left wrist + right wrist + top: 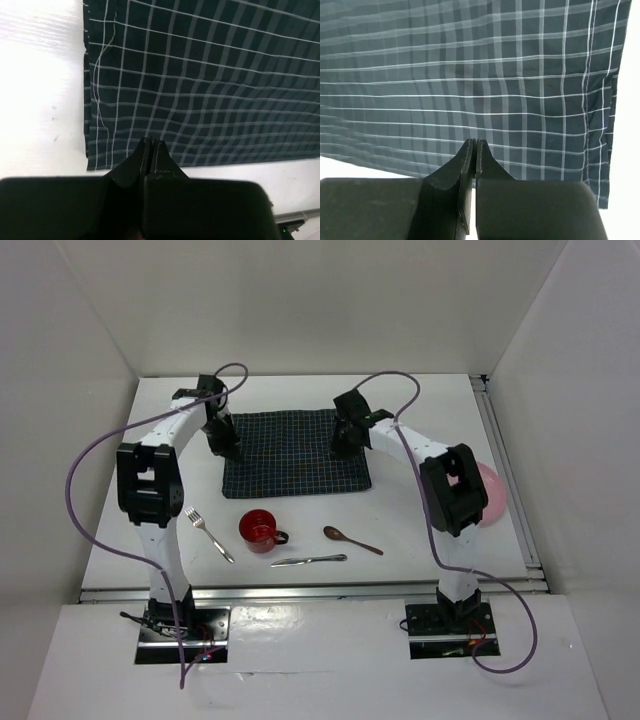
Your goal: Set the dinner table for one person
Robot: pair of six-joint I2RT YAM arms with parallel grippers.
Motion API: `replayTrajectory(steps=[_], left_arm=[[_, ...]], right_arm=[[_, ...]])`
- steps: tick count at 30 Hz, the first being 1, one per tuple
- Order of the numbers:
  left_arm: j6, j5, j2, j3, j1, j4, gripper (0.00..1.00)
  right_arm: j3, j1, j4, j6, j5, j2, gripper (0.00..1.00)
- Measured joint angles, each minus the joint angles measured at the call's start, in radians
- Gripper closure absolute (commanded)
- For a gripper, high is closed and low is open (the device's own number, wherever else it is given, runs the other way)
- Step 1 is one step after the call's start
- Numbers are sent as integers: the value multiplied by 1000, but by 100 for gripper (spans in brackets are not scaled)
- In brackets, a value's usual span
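White walls box in the dinner table (300, 390), a plain white top that fills the middle of the overhead view. We list at its far centre one dark checked cloth mat (295, 453), lying flat.

Left arm: reaches forward with the elbow raised. The left gripper (151, 142) points down over the mat's left edge, fingers clenched together.

Right arm: mirrors it. The right gripper (474, 143) is over the mat's right edge, likewise clenched. Neither one pinches cloth.

Near side, left to right: fork (208, 534), red cup (260, 530), knife (308, 560), spoon (351, 539). A pink plate (490, 490) sits partly behind the right arm.
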Motion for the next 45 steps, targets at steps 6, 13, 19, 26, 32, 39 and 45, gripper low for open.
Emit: replayTrajectory(steps=[6, 13, 19, 26, 32, 39, 45], left_arm=[[-22, -6, 131, -4, -8, 10, 100], [-50, -10, 155, -29, -8, 37, 100], [-71, -1, 93, -134, -10, 115, 100], [-82, 2, 35, -231, -44, 159, 100], [-81, -3, 42, -215, -87, 144, 100], [-82, -4, 82, -150, -107, 105, 100], [-82, -4, 118, -90, -110, 73, 100]], right_arm=[[70, -18, -50, -21, -26, 159, 100], [41, -41, -34, -12, -22, 174, 100], [-127, -53, 63, 34, -27, 80, 100], [-364, -53, 82, 89, -13, -88, 100], [-409, -62, 74, 108, 6, -124, 100], [-381, -113, 74, 116, 4, -100, 100], [-347, -151, 77, 114, 5, -74, 100]])
